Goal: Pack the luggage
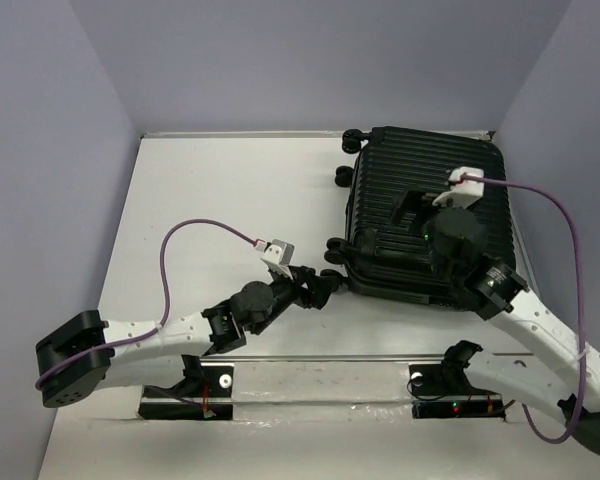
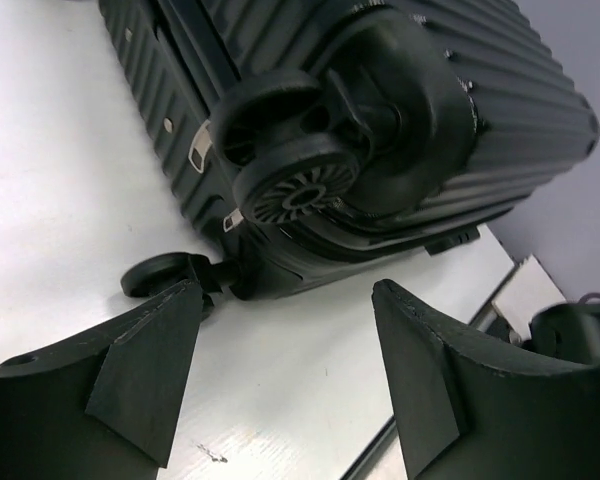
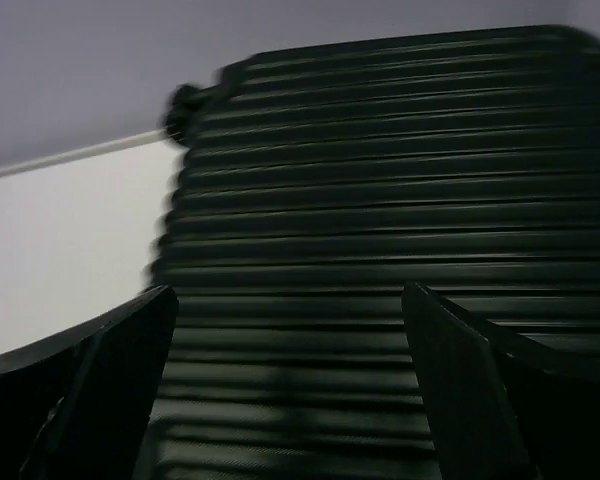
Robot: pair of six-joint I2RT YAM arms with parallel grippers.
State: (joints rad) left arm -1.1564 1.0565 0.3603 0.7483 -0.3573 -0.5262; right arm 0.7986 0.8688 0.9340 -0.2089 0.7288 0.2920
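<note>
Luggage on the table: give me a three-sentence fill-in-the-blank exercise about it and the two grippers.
The luggage lies on the table with its shell ____, not open. The left gripper, jaws apart, points at one of its caster ____. The right gripper hangs over the ribbed shell with jaws ____.
Missing words: closed; wheels; open.

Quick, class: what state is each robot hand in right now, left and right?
Left hand: open, holding nothing, beside the luggage.
Right hand: open, holding nothing, over the luggage.
</note>
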